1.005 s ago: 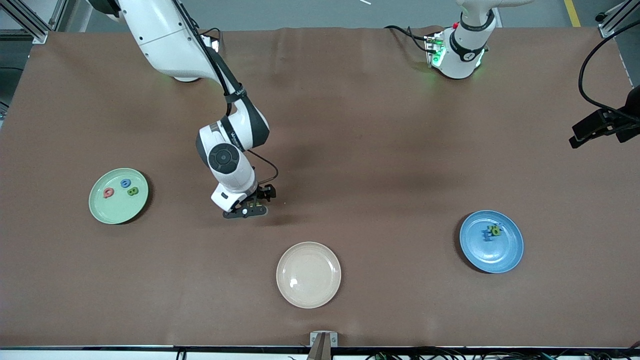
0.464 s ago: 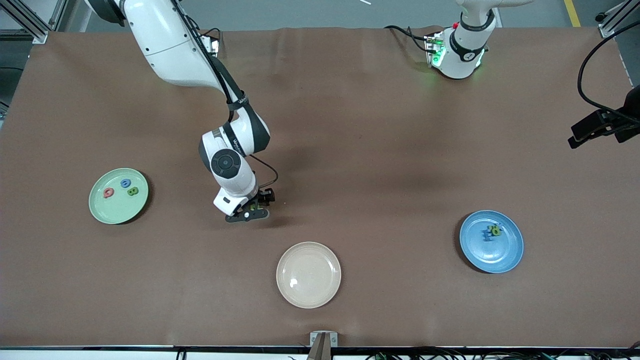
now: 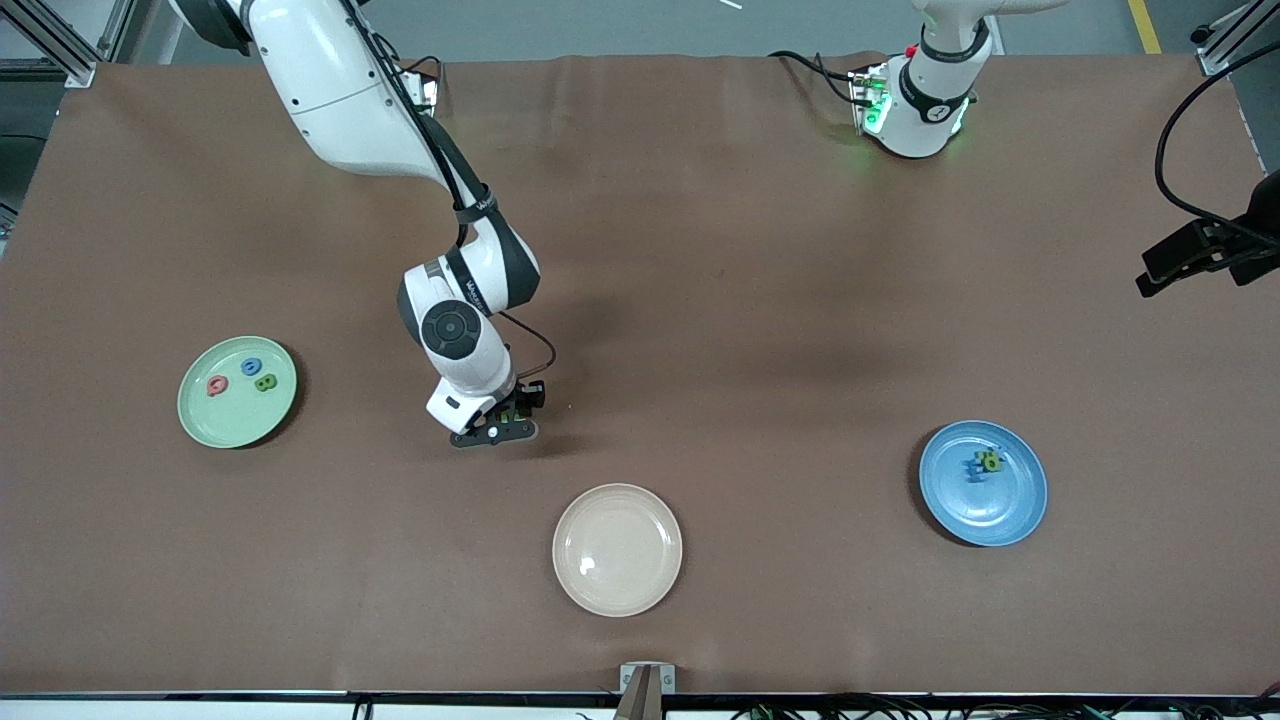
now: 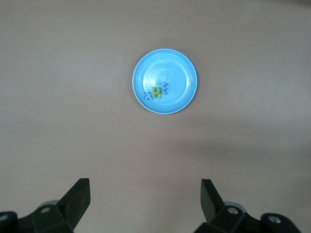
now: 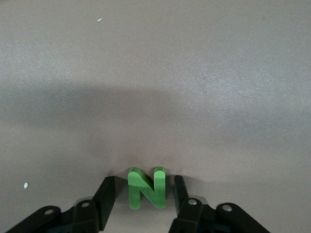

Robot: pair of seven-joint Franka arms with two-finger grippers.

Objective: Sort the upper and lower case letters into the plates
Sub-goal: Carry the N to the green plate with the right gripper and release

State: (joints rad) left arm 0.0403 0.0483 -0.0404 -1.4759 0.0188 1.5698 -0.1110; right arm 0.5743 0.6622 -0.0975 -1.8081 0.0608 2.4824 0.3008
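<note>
Front view: three round shallow plates sit on the brown tabletop point(image 3: 760, 300). The cream-beige plate point(image 3: 617, 549) is the landmark. The mint green plate point(image 3: 237, 391), toward the right arm's end, carries three small letters. The blue plate point(image 3: 983, 483), toward the left arm's end, carries a small cluster.

Left wrist view: the left gripper point(image 4: 146, 199) gapes wide and empty, high over the tabletop.

Right wrist view: the right gripper point(image 5: 145, 194) is closing its fingers around one green foam letter N point(image 5: 146, 187).
</note>
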